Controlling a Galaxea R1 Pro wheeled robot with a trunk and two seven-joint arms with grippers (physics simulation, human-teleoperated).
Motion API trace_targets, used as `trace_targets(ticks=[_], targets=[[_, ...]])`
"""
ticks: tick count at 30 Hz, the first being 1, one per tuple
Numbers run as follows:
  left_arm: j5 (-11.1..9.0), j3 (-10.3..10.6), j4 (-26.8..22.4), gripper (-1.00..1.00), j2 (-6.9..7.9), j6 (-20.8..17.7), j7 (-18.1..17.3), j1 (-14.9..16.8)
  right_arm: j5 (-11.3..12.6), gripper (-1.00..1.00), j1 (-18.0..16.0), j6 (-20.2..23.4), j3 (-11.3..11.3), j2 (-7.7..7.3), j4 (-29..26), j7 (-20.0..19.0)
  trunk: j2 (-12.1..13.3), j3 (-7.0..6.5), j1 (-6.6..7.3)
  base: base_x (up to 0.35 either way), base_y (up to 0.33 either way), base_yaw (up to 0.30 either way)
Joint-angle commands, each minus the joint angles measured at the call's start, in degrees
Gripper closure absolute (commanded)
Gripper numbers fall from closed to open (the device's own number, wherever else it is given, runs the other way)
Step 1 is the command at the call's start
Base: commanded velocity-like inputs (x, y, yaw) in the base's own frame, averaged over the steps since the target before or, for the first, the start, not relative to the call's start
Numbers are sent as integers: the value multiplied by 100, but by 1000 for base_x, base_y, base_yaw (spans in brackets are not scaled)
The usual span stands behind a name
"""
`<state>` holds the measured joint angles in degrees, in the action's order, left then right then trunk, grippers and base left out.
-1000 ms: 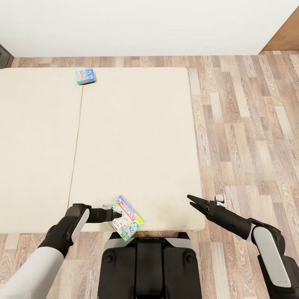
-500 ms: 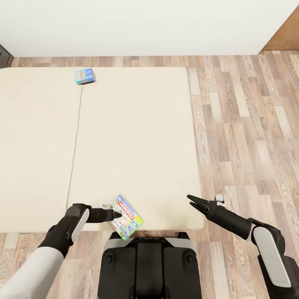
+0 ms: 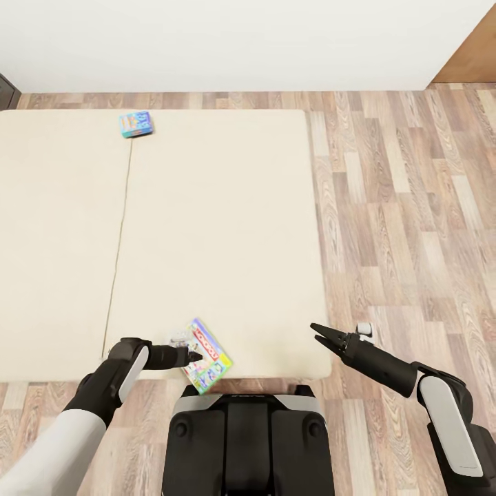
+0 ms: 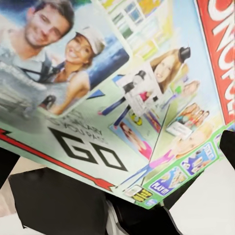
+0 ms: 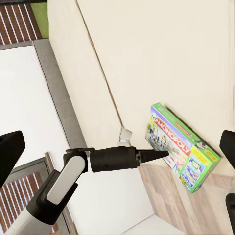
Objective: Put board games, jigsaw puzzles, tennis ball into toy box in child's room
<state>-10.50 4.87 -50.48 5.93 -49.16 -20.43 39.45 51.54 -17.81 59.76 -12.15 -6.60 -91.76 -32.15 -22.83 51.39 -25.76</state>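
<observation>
— Where is the Monopoly box (image 3: 205,357) found, and by which arm is it reached?

— It is seen at the near edge of the bed (image 3: 220,227), overhanging that edge slightly above the robot's trunk. The left end effector (image 3: 191,356) is set right against the box's left side, while the right end effector (image 3: 318,334) is held well apart, off the bed's near right corner. The left arm is clearly the nearer one.

— Is the box gripped?

— That is judged unlikely but cannot be ruled out. In the left wrist view the printed lid (image 4: 122,98) is pressed close to the camera, and in the right wrist view the left end effector's tip (image 5: 155,155) is seen touching the box's edge, with the box (image 5: 182,145) lying flat on the mattress. Whether the left fingers are clamped on it cannot be told. The right end effector is spread wide, with nothing between its fingers.

— How is the box oriented?

— Its long axis is laid diagonally across the bed's near edge, with the red banner toward the right and the far end pointing away from the trunk.

— And the other game?

— The light-blue board game (image 3: 135,124) is left lying flat at the far side of the bed, well apart from both arms.
</observation>
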Motion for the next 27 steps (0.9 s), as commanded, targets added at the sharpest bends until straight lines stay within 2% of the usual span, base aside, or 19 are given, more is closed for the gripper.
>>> trace_targets(ticks=[1, 27], targets=[[-48, 14, -6, -100, 5, -32, 21, 1, -39, -100, -3, 24, -7, 1, 0, -46, -9, 6, -2, -77, -143, 0], [-48, 15, -15, -100, 4, -32, 21, 1, -39, -100, -3, 24, -19, 1, 0, -46, -9, 6, -2, -8, -17, 0]])
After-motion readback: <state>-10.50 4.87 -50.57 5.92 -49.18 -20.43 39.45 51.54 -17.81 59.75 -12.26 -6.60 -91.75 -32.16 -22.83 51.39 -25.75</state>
